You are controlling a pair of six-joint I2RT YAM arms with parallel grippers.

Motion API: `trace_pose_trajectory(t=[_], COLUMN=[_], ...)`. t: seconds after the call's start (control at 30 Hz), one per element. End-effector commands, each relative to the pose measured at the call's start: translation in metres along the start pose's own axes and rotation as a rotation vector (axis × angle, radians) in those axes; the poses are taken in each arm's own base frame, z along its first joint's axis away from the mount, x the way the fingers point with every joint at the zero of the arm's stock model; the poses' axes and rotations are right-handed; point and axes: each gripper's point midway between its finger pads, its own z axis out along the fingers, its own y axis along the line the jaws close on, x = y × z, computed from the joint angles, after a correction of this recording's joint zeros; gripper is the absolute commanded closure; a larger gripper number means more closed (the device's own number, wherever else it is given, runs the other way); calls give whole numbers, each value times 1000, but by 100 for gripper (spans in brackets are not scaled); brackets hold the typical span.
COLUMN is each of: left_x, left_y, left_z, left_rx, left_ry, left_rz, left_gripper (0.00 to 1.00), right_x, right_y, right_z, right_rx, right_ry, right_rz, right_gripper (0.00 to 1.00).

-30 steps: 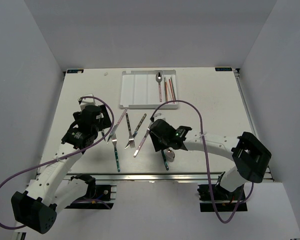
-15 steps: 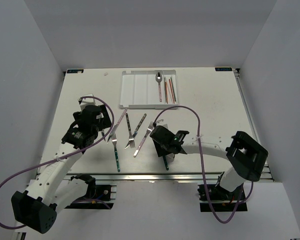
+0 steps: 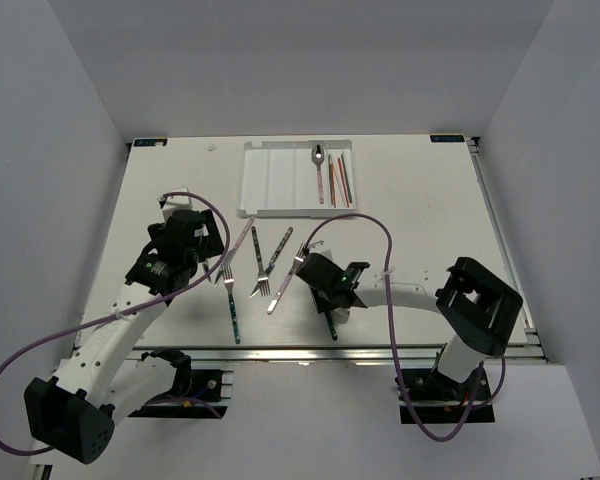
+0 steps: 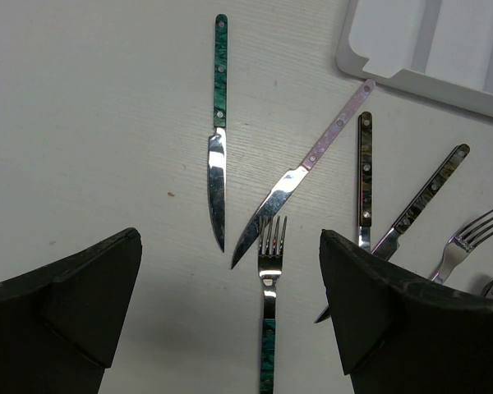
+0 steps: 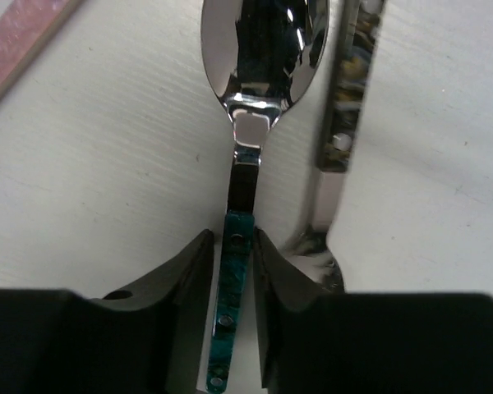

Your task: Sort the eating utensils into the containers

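Observation:
My right gripper (image 5: 232, 254) is down at the table with its jaws closing on the teal handle of a spoon (image 5: 263, 49), whose bowl points away from the fingers. From above, that gripper (image 3: 332, 300) sits near the front edge, and the teal spoon handle (image 3: 333, 328) sticks out below it. My left gripper (image 4: 230, 320) is open, with a teal-handled fork (image 4: 269, 254) lying on the table between its fingers. The white tray (image 3: 270, 180) at the back holds a spoon (image 3: 319, 165) and chopsticks (image 3: 340, 182) in its right slots.
A second spoon with a dark patterned handle (image 5: 349, 82) lies right beside the teal one. A teal-handled knife (image 4: 218, 123), a pink-handled knife (image 4: 312, 156) and more forks and knives (image 3: 265, 265) are scattered between the arms. The tray corner (image 4: 444, 49) is beyond them.
My right gripper has slid toward the front edge onto the teal spoon handle, and its jaws have narrowed around it. The left arm has stayed still and open.

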Motion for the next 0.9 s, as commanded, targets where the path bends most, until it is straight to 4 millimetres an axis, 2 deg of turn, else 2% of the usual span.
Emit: trace_pose_trajectory(t=[0.0, 0.03, 0.2, 0.27, 0.33, 0.4, 0.53, 0.6, 0.67, 0.7, 0.73, 0.77, 0.8, 0.83, 0.87], left_x=[-2, -3, -2, -2, -2, -2, -3, -3, -4, -5, -5, -5, -5, -5, -5], left_y=[0, -1, -1, -2, -2, -1, 0, 1, 1, 1, 2, 3, 3, 4, 4], left_z=[-1, -1, -1, -1, -1, -1, -2, -2, -2, -3, -3, -3, -4, -4, -4], left_rx=[3, 5, 7, 9, 9, 7, 2, 0, -2, -4, -6, -8, -8, -11, -10], left_ry=[-4, -9, -5, -3, -3, -5, -10, -11, -12, -16, -17, -18, -21, -22, -23], left_rz=[1, -4, -1, 0, 1, 1, -2, -2, -4, -5, -5, -5, -8, -8, -9], left_gripper=[2, 2, 2, 2, 2, 2, 2, 2, 2, 2, 2, 2, 2, 2, 2], right_x=[-1, -1, -10, -16, -18, -25, -53, -85, -107, -132, -149, -156, -188, -208, -217], right_y=[4, 4, 1, 1, 2, 4, 11, 13, 7, 12, 4, 4, 7, -4, -8], right_z=[9, 9, 2, -3, -5, -9, -30, -48, -47, -55, -54, -40, -48, -43, -22], right_rx=[14, 17, 43, 38, 33, 30, -1, -14, -9, -25, -16, -20, -37, -25, -5], right_ry=[8, 10, -15, -35, -42, -56, -122, -208, -224, -266, -280, -259, -308, -324, -305], right_rz=[-4, 0, 13, 14, 11, 16, 26, 29, 38, 39, 56, 52, 63, 92, 97], right_gripper=[70, 74, 74, 78, 100, 100, 100, 100, 100, 100, 100, 100, 100, 100, 100])
